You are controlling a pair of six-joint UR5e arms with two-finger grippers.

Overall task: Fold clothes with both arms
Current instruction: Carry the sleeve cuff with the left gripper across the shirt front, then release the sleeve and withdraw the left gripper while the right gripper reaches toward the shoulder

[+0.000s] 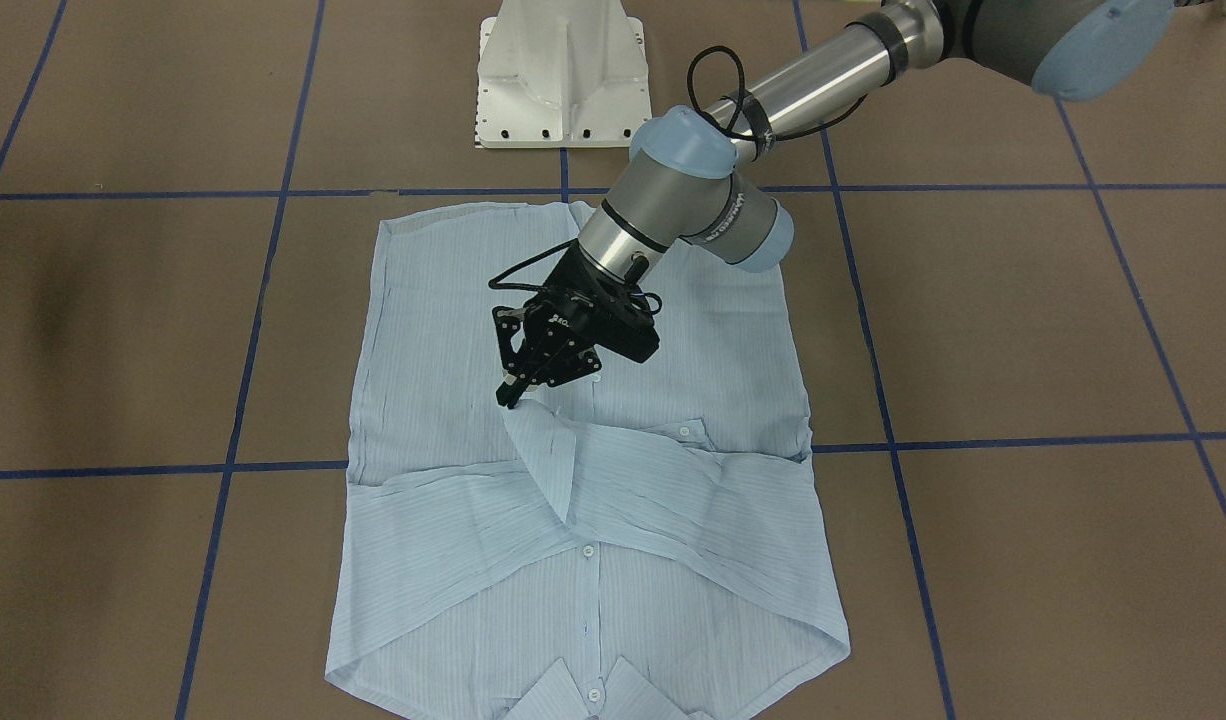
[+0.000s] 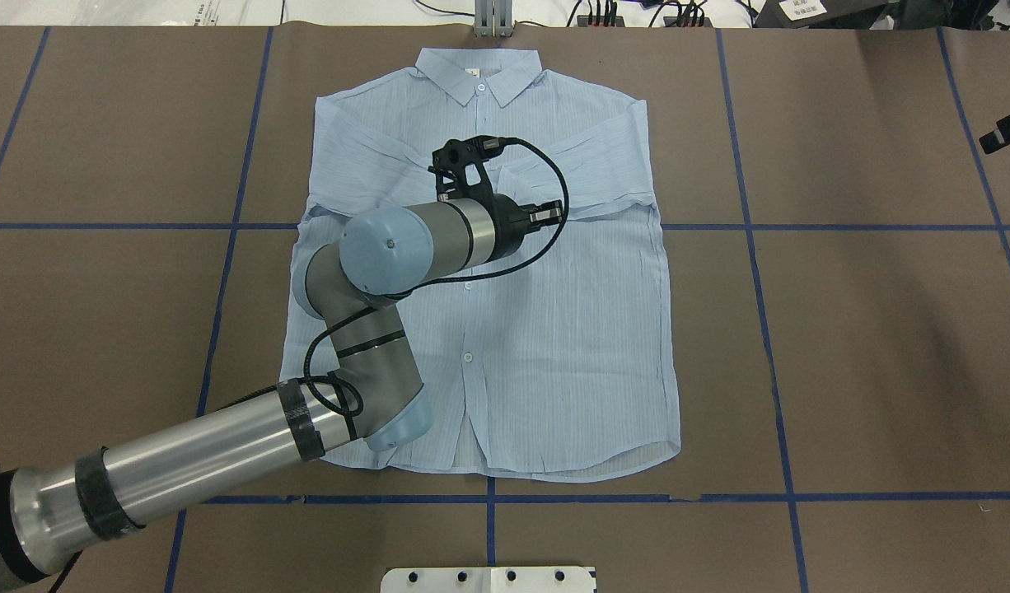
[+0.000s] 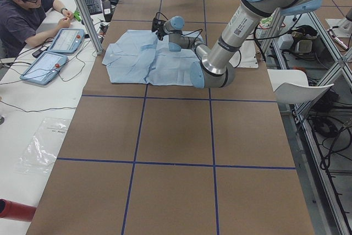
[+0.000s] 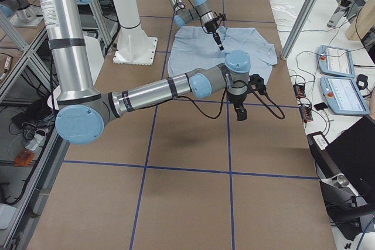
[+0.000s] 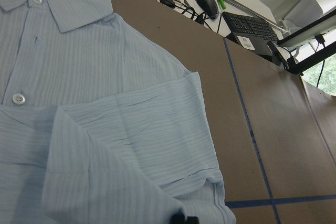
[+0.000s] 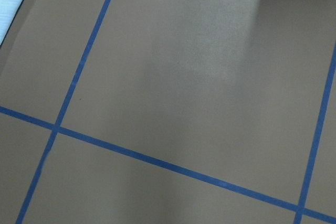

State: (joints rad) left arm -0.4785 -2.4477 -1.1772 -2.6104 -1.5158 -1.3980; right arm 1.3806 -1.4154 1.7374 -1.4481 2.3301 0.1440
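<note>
The pale-blue striped shirt (image 1: 733, 350) lies flat on the brown table, buttons up, its collar (image 2: 478, 72) on the side away from the robot. It also shows in the overhead view (image 2: 554, 346). Both sleeves are folded across the chest. My left gripper (image 1: 513, 395) is over the chest, shut on the cuff end of one folded sleeve (image 1: 553, 450), which rises to its tips. The wrist hides most of it from overhead (image 2: 550, 214). My right gripper (image 4: 240, 115) hovers over bare table to the robot's right of the shirt. I cannot tell whether it is open or shut.
The white pedestal base (image 1: 563, 75) stands at the robot's edge of the table. Blue tape lines (image 6: 157, 163) cross the brown surface. An operator (image 3: 22, 9) sits at a side bench with two tablets (image 3: 55, 53) beyond the collar end.
</note>
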